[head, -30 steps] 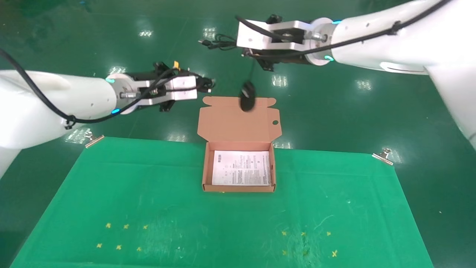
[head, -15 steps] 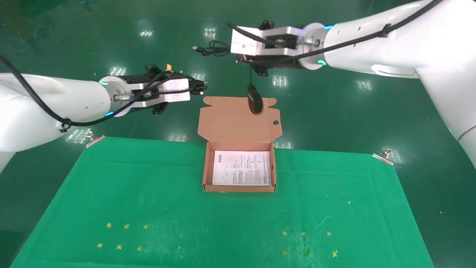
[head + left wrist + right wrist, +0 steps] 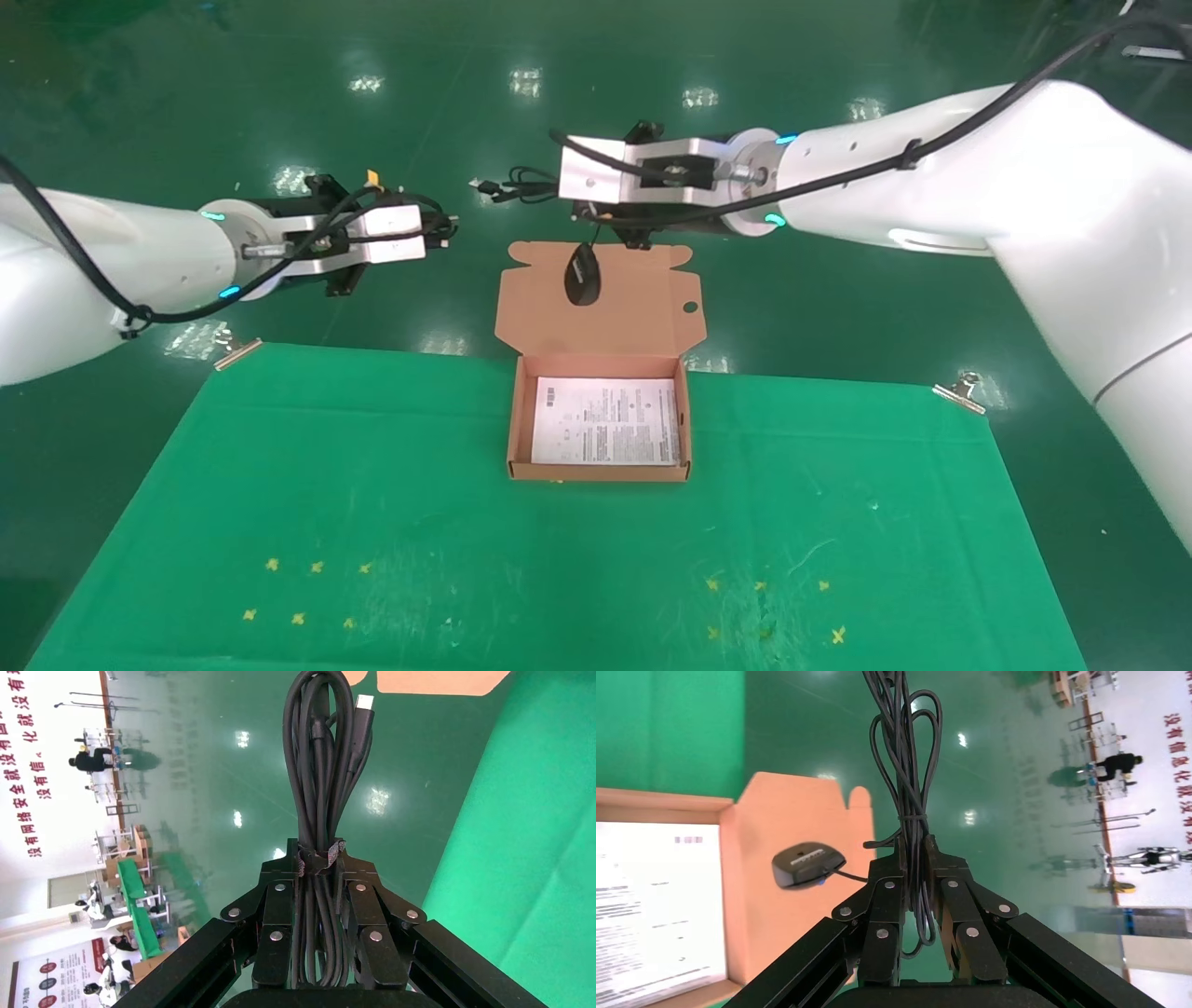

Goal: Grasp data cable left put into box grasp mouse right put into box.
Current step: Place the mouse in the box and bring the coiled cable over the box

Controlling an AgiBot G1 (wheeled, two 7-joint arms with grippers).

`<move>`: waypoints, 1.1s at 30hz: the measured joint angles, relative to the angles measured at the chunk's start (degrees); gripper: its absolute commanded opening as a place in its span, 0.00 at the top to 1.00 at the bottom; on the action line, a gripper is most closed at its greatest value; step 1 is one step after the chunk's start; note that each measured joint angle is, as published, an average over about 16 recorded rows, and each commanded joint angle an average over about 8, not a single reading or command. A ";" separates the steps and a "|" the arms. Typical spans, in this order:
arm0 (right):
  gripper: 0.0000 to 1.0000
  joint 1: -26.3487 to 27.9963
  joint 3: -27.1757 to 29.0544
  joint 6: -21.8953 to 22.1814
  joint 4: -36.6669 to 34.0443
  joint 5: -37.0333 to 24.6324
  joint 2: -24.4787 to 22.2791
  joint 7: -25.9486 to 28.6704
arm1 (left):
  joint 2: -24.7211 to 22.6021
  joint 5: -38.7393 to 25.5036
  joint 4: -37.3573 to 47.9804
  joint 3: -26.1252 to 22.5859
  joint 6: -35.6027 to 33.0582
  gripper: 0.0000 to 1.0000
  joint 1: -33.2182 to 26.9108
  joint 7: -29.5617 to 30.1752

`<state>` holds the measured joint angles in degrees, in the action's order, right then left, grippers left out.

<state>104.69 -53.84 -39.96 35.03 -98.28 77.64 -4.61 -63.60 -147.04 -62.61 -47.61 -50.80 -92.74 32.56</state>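
Observation:
The box (image 3: 510, 429) lies open at the far edge of the green cloth, lid (image 3: 633, 317) folded back, a white printed sheet (image 3: 605, 421) inside. My left gripper (image 3: 440, 226) hovers to the left of the lid, shut on the bundled black data cable (image 3: 320, 776), whose silver-tipped plug (image 3: 365, 705) sticks out ahead. My right gripper (image 3: 557, 191) hovers above the lid's far edge, shut on the mouse's bundled cord (image 3: 909, 755). The black mouse (image 3: 582, 275) dangles from that cord in front of the lid, off the box. It also shows in the right wrist view (image 3: 807, 866).
The green cloth (image 3: 372, 485) covers the table, held by metal clips at the far left (image 3: 233, 349) and far right (image 3: 959, 390). Glossy green floor (image 3: 838, 298) lies beyond the table. Small yellow marks (image 3: 307, 592) dot the cloth's near part.
My right arm has come down and to the left with the cord; the dangling mouse has swung left across the lid. My left gripper has drawn back to the left with the data cable.

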 measured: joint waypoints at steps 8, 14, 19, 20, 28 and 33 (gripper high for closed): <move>1.00 -1.47 -3.16 0.65 -0.08 2.85 0.33 -0.09 | 0.02 -0.59 -0.39 0.02 -0.27 1.00 0.13 0.54; 1.00 -2.66 -5.87 1.02 0.32 5.32 0.47 0.29 | 0.04 -0.69 -0.52 0.03 -0.34 1.00 0.17 0.65; 1.00 -3.69 -8.29 1.59 1.03 7.66 0.61 0.89 | 0.05 -0.73 -0.56 0.03 -0.36 1.00 0.18 0.69; 1.00 -3.89 -8.80 1.76 1.19 8.15 0.64 1.04 | 0.05 -0.73 -0.57 0.03 -0.36 1.00 0.19 0.70; 1.00 -5.39 -13.36 3.81 2.54 12.27 0.86 2.50 | 0.05 -0.75 -0.59 0.03 -0.38 1.00 0.19 0.72; 1.00 -6.04 -16.35 5.31 2.55 14.64 0.89 3.70 | 0.05 -0.75 -0.60 0.03 -0.38 1.00 0.20 0.72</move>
<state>98.65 -70.18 -34.65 37.58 -83.64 78.53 -0.91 -63.55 -147.79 -63.21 -47.58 -51.18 -92.55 33.28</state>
